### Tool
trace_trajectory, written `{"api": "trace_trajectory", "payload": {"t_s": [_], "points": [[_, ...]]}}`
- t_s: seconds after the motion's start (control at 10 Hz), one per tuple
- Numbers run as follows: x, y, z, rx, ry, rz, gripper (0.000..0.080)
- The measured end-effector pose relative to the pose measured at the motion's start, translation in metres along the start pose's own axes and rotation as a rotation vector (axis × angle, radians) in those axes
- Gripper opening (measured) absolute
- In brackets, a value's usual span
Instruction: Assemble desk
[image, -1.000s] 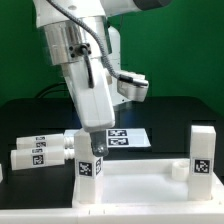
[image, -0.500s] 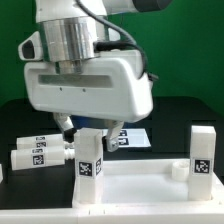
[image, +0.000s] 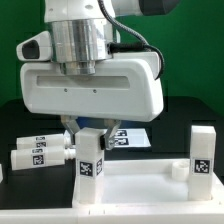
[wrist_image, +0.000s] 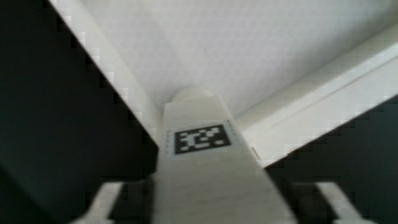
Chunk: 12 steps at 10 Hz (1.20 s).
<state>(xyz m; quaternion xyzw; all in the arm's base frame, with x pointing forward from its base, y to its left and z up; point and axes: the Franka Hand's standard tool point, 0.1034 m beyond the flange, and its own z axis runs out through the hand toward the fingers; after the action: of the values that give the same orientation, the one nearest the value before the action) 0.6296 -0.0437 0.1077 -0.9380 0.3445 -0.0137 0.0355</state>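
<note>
My pincer (image: 93, 130) is straddling the top of the upright desk leg (image: 90, 165) at the tabletop (image: 140, 186) corner on the exterior view's left. It is half-narrowed; whether it is gripping I cannot tell. I am aiming to squeeze centred, holding the leg vertical over its socket.

I am seeing bright even light glaring off the arm (image: 92, 92); the leg (wrist_image: 210, 175) is blurring in wrist view.
</note>
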Motion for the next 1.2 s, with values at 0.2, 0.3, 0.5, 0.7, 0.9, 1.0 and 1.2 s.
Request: {"api": "trace_trajectory", "payload": {"t_s": [0.2,0.3,0.5,0.7,0.9,1.0,1.2], "points": [[0.0005,-0.0011,-0.001,0.01,-0.006,0.277,0.0285],[0.0011,-0.0009,-0.0015,0.019,-0.014,0.382,0.0285],[0.0018,-0.0024,0.001,0.069,-0.044,0.783,0.0285],[0.0,-0.0022,0.0005,0.04,-0.064,0.807,0.0285],[0.0002,-0.0038,0.0007,0.045,-0.07,0.927,0.0285],[0.0022,-0.0046,0.0,0.056,-0.072,1.041,0.0285],[0.0045,-0.004,0.0006,0.082,-0.069,1.237,0.0285]]}}
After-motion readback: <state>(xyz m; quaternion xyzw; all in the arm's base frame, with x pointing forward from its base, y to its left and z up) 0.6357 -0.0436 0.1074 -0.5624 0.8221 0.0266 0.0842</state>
